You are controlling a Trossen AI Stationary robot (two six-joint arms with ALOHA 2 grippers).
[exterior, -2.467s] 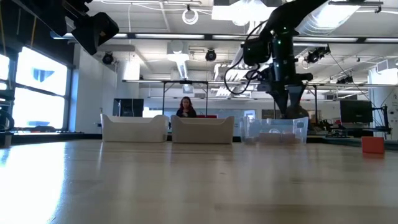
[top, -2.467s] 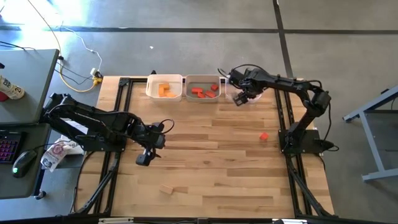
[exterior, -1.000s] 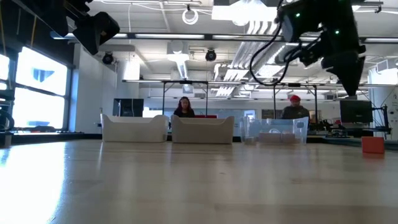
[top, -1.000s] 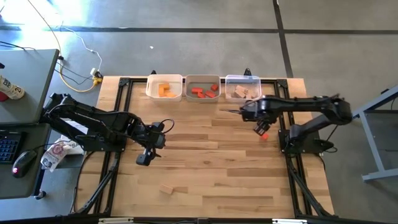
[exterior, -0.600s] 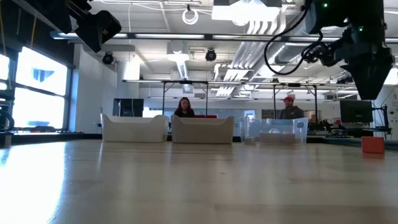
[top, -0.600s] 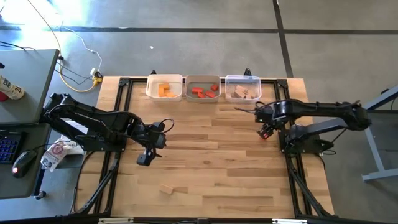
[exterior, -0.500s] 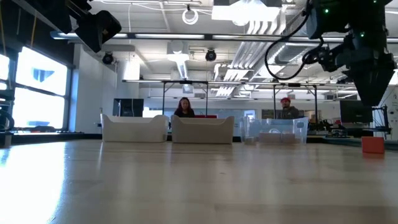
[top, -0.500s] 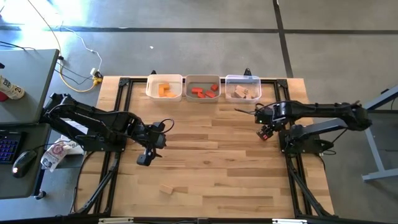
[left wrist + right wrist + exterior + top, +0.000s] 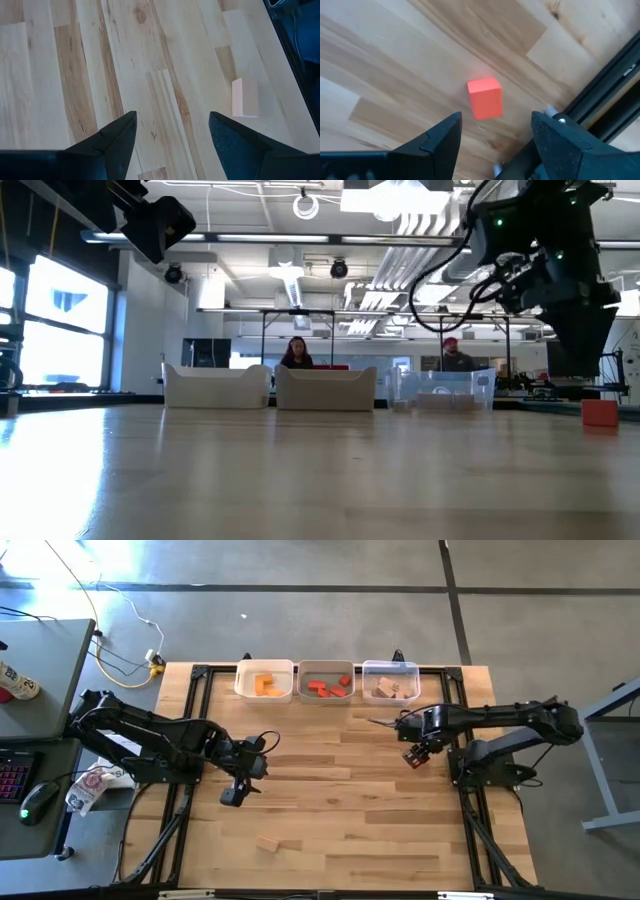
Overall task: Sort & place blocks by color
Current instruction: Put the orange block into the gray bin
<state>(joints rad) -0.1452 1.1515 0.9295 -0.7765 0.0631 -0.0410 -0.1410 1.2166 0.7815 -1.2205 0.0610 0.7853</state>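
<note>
Now the right gripper (image 9: pixel 415 755), jaws part open, has moved above the red block (image 9: pixel 485 98).

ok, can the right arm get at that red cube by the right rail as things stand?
Probably yes. The right gripper hangs just above the red cube, fingers open, and bare table surrounds the cube; only the frame rail runs close.

The left gripper (image 9: pixel 172 140) hangs above the pale plank worktop (image 9: pixel 75 75), its two dark fingers (image 9: pixel 112 142) spread partway with nothing between them. A pale natural-wood block (image 9: pixel 244 97) lies apart, near a dark frame rail (image 9: pixel 300 55).
</note>
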